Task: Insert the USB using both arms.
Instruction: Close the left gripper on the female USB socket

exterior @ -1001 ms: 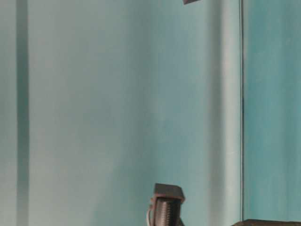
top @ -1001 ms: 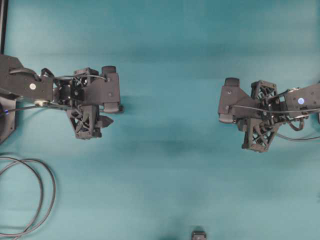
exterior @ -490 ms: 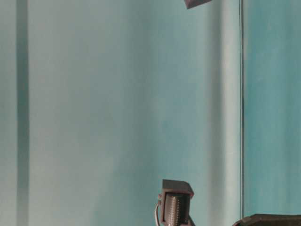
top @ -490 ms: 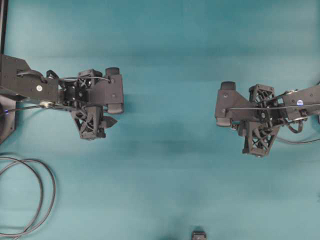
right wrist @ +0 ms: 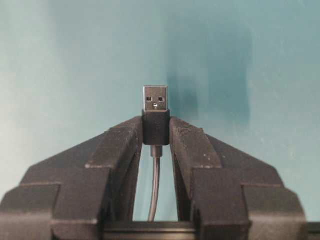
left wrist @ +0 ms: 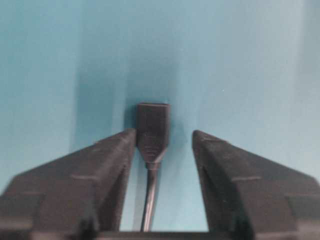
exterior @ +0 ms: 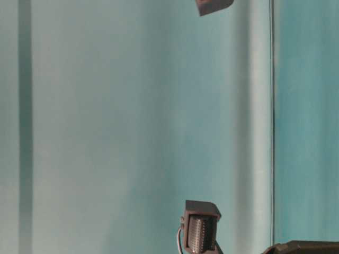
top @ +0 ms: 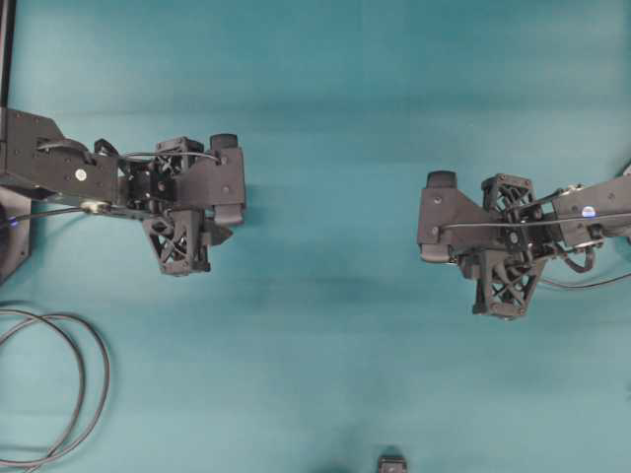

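Teal surface (exterior: pixel 132 132), pale vertical bands, fills the frame. Thin dark vertical line (exterior: pixel 272 121) right of centre. Dark grey block (exterior: pixel 213 6), tilted, cut by the top edge, right of centre. Dark boxy part (exterior: pixel 201 230) with ribbed face, bottom centre-right; pale wire beside it. Black curved edge (exterior: pixel 304 247), bottom right corner.

Under me lies a teal table (top: pixel 325 89), matt and even in colour; softer dark bands of shadow run across it in the overhead view; a black upright bar (top: pixel 7 49) stands along the far left edge at the top; a looped grey cable (top: pixel 69 394) rests on the surface at the lower left; a small dark block (top: pixel 392 463) sits at the bottom edge; from table level the backdrop (exterior: pixel 106 127) is pale teal with vertical streaks.
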